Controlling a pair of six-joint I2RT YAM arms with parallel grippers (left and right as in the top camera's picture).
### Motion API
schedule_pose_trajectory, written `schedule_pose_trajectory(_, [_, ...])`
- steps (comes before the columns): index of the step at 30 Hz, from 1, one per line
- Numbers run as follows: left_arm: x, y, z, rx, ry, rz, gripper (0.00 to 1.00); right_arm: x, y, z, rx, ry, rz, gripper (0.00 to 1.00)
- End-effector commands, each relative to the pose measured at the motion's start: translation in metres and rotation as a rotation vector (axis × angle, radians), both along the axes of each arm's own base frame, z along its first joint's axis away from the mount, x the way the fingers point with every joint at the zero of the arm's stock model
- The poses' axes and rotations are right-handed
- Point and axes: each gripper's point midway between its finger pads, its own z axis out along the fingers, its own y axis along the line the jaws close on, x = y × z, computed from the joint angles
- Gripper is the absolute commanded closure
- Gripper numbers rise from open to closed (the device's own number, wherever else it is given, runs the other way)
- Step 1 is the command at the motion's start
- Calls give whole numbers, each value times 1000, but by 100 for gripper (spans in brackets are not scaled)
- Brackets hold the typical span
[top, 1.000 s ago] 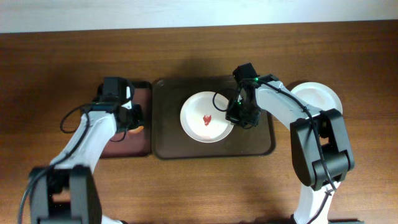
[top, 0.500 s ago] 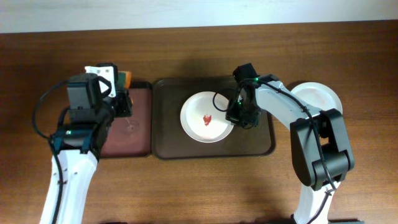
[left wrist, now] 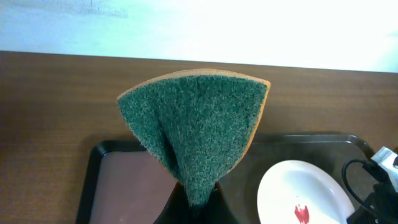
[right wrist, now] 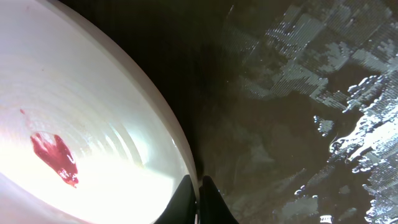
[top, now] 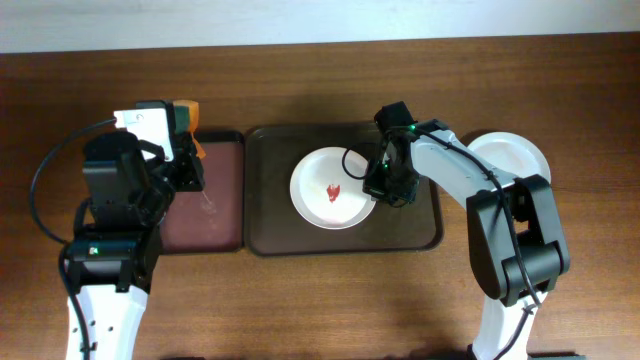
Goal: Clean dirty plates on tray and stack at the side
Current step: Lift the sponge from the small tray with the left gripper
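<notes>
Green-faced sponge, pinched tight in the left gripper, has risen off the small tray, so scrubbing likely comes next; the right gripper clamps the rim of the red-smeared plate on the dark tray.

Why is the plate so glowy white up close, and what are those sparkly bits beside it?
Right wrist view: the plate is overexposed, glare washing out its lower part near the red smear; the sparkles are light glinting off the wet-looking tray. Left wrist view: the wall behind the sponge is blown out.
</notes>
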Motion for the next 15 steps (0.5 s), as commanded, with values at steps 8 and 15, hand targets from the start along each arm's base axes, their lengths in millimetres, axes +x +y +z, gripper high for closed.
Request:
schedule_pose_trajectory(8, [8, 1, -14, 11, 41, -12, 100, -7, -5, -11, -52, 22, 11, 96])
schedule_pose_trajectory(15, [15, 1, -199, 6, 622, -15, 100, -7, -5, -11, -51, 22, 11, 96])
